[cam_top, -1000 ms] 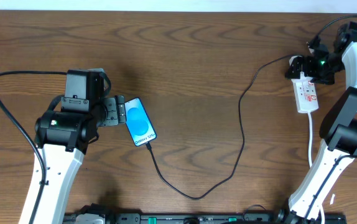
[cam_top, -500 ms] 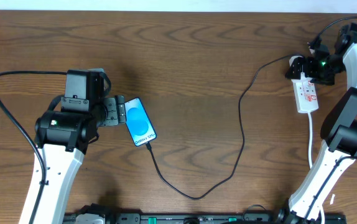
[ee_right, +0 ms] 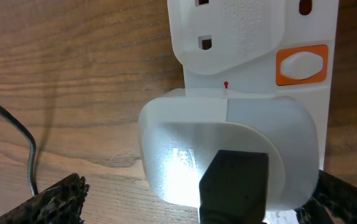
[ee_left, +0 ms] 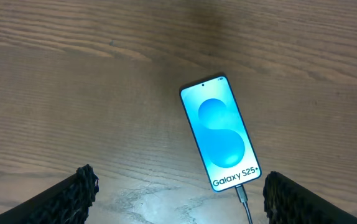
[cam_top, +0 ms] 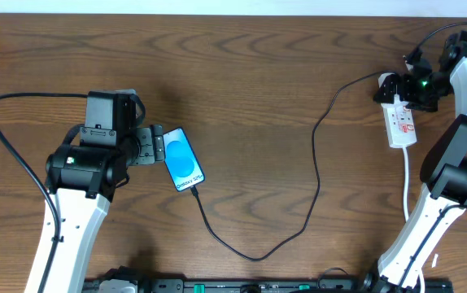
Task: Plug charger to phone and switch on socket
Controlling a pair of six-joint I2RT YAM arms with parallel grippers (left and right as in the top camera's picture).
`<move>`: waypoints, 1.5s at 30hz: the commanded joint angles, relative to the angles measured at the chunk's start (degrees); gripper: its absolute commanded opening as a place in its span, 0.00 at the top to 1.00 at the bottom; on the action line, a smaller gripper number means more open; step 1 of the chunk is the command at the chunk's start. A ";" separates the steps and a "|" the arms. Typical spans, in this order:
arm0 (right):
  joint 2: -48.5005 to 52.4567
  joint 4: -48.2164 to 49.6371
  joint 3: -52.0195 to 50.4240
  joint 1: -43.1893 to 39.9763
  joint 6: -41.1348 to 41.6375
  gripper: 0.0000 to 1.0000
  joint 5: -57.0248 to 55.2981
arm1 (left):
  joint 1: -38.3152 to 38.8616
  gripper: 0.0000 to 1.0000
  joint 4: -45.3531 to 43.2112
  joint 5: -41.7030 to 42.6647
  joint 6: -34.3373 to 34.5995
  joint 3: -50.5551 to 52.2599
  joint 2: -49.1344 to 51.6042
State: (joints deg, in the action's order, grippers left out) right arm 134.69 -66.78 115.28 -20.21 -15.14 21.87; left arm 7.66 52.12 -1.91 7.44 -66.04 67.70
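Observation:
The phone (cam_top: 183, 159) lies face up left of centre, blue screen lit. The charger (cam_top: 316, 163), a thin black cable, is plugged into the phone's lower end and loops across the table to the socket (cam_top: 402, 126) at the far right. In the left wrist view the phone (ee_left: 219, 134) lies ahead with the charger tip (ee_left: 244, 199) in its port. My left gripper (ee_left: 178, 190) is open and empty beside the phone. My right gripper (ee_right: 203, 196) is open, its fingers on either side of a white adapter (ee_right: 185, 149) plugged into the socket (ee_right: 253, 37).
An orange rocker switch (ee_right: 300, 65) sits on the socket beside the adapter. A black plug (ee_right: 234, 183) goes into the adapter. The socket's white cord (cam_top: 408, 183) runs toward the front edge along the right arm. A thick black arm cable (cam_top: 6, 146) curves at the far left.

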 commanded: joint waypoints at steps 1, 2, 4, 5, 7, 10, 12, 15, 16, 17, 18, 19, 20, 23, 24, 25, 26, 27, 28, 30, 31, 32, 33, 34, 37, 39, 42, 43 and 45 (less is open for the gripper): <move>0.96 -1.53 -2.58 3.56 0.81 0.01 17.11 | 0.15 0.13 0.15 -1.14 -0.57 -0.94 0.09; 0.96 -1.55 -2.58 3.72 0.81 0.01 17.11 | 0.13 0.12 0.13 -1.14 -0.55 -0.94 0.09; 0.96 -1.53 -2.58 4.00 0.81 0.01 17.09 | 0.15 0.12 0.13 -1.14 -0.55 -0.94 0.09; 0.96 -1.51 -2.58 4.11 0.79 0.01 17.09 | 0.15 0.12 0.13 -1.14 -0.55 -0.94 0.09; 0.96 -1.36 -2.58 4.31 0.81 0.01 17.11 | 0.13 0.12 0.15 -1.14 -0.57 -0.94 0.09; 0.96 -1.03 -2.58 4.46 0.79 0.01 17.77 | 0.15 0.12 0.15 -1.14 -0.57 -0.94 0.09; 0.96 -0.81 -2.58 4.46 0.79 0.01 18.99 | 0.13 0.12 0.13 -1.14 -0.57 -0.94 0.09; 0.96 -0.72 -2.58 4.46 0.79 0.01 20.76 | 0.13 0.12 0.13 -1.14 -0.57 -0.96 0.09; 0.96 -0.72 -2.58 4.46 0.79 0.01 20.79 | 0.15 0.12 0.15 -1.14 -0.55 -0.94 0.09; 0.96 -0.74 -2.58 4.48 0.79 0.01 20.76 | 0.15 0.12 0.13 -1.14 -0.57 -0.96 0.09; 0.96 -0.76 -2.58 4.50 0.79 0.01 20.76 | 0.13 0.12 0.15 -1.14 -0.55 -0.94 0.09; 0.96 -0.87 -2.58 4.52 0.79 0.01 20.76 | 0.13 0.13 0.15 -1.14 -0.55 -0.94 0.09; 0.96 -0.90 -2.58 4.57 0.79 0.01 20.76 | 0.13 0.12 0.13 -1.14 -0.55 -0.94 0.09; 0.96 -1.01 -2.58 4.57 0.81 0.01 20.72 | 0.15 0.12 0.13 -1.14 -0.57 -0.96 0.09; 0.96 -1.07 -2.58 4.57 0.81 0.01 20.55 | 0.15 0.12 0.13 -1.14 -0.55 -0.94 0.09; 0.96 -1.14 -2.58 4.57 0.81 0.01 20.09 | 0.13 0.13 0.13 -1.14 -0.57 -0.94 0.09; 0.96 -1.33 -2.58 4.55 0.98 0.01 18.99 | 0.13 0.12 0.15 -1.14 -0.57 -0.94 0.09; 0.96 -1.57 -2.58 4.52 1.90 0.01 17.11 | 0.13 0.12 0.13 -1.14 -0.55 -0.94 0.09; 0.96 -1.62 -2.58 4.48 3.28 0.01 14.75 | 0.13 0.12 0.15 -1.14 -0.55 -0.94 0.09; 0.96 -1.88 -2.54 4.39 4.94 0.01 10.69 | 0.15 0.12 0.13 -1.14 -0.57 -0.94 0.09; 0.96 -2.47 -2.32 4.28 5.55 0.01 8.31 | 0.13 0.12 0.13 -1.14 -0.57 -0.94 0.09; 0.96 -3.30 -1.86 4.11 5.99 0.01 6.43 | 0.13 0.12 0.13 -1.14 -0.55 -0.94 0.09; 0.94 -4.83 -0.52 3.65 6.36 0.01 4.24 | 0.15 0.12 0.13 -1.14 -0.57 -0.94 0.09; 0.94 -5.75 0.55 3.32 6.36 0.01 3.54 | 0.15 0.12 0.15 -1.14 -0.55 -0.94 0.09; 0.90 -8.31 4.57 2.60 7.06 0.01 1.20 | 0.13 0.12 0.13 -1.14 -0.55 -0.94 0.09; 0.83 -10.51 8.50 2.19 7.87 0.01 -1.44 | 0.13 0.12 0.13 -1.14 -0.57 -0.94 0.09; 0.83 -14.75 15.82 1.97 8.28 0.01 -5.29 | 0.15 0.12 0.15 -1.14 -0.57 -0.94 0.09; 0.83 -16.11 18.18 1.97 8.74 0.01 -6.82 | 0.13 0.12 0.13 -1.14 -0.57 -0.94 0.09; 0.79 -20.52 25.81 2.03 10.51 0.01 -11.37 | 0.13 0.12 0.13 -1.14 -0.57 -0.94 0.09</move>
State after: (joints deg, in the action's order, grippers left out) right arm 135.81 -83.68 132.77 -17.87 -7.62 17.21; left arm 7.66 52.14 -1.91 7.42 -66.04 67.70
